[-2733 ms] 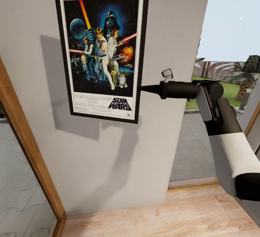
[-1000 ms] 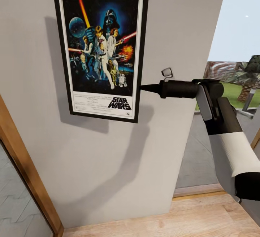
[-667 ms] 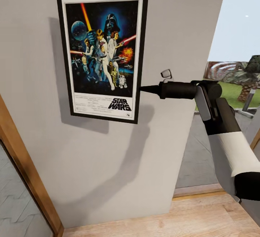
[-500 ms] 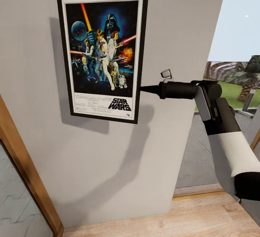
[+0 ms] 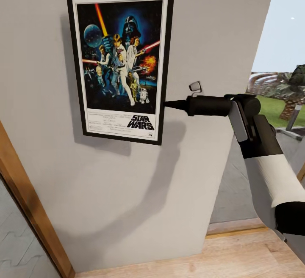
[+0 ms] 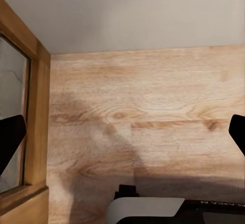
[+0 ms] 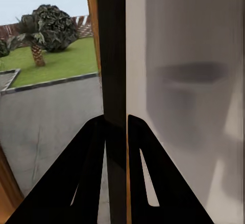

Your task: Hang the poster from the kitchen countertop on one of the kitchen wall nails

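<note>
The framed Star Wars poster stands upright, a little way in front of the pale grey wall, and casts a narrow shadow to its left and below. My right gripper reaches in from the right and is shut on the lower part of the poster's right edge. In the right wrist view the two black fingers clamp the poster's thin black frame between them. My left gripper hangs open over the wooden floor, holding nothing. No wall nail shows; any behind the poster is hidden. The kitchen countertop is out of view.
A wooden door or window frame runs diagonally at the lower left. Light wood flooring lies below the wall. To the right of the wall's end, a glass opening looks out on lawn, paving and trees.
The view has shifted, so the wall's right end now lies further right. The poster's shadow on the wall has narrowed. The right gripper keeps its hold on the poster's edge.
</note>
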Controlling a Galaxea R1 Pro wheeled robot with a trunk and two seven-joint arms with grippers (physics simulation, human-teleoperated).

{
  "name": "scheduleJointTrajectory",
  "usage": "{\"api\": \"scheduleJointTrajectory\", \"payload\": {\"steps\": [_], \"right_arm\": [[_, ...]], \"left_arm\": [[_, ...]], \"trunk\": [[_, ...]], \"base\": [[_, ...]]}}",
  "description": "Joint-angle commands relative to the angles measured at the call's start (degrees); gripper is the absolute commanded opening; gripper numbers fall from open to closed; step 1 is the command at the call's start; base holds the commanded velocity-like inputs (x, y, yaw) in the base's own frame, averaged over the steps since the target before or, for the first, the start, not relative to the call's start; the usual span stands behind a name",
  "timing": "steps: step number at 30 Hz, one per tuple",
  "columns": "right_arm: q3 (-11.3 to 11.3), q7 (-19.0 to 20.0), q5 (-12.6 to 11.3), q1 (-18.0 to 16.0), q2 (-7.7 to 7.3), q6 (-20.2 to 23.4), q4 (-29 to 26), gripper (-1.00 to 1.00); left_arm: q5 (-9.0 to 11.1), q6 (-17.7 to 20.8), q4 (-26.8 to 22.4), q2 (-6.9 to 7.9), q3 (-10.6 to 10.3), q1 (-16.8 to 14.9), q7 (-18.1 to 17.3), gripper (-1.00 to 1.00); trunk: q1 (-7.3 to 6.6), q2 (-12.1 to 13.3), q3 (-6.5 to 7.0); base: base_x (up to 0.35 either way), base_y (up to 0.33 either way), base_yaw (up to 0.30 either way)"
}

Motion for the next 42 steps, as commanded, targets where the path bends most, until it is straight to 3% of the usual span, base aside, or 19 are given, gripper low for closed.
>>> {"api": "scheduleJointTrajectory", "payload": {"steps": [1,42], "right_arm": [[0.1,0.1,-0.4,0.0,-0.04,0.4,0.0,-1.00],[0.4,0.1,-0.7,0.0,-0.01,0.5,0.3,-1.00]], "left_arm": [[0.0,-0.1,0.0,0.00,0.0,0.0,0.0,1.00],[0.0,-0.2,-0.2,-0.59,0.2,0.0,0.0,1.00]], "trunk": [[0.04,-0.1,-0.02],[0.04,-0.1,-0.02]], "base": [[0.119,0.069,0.000],[0.007,0.004,0.000]]}}
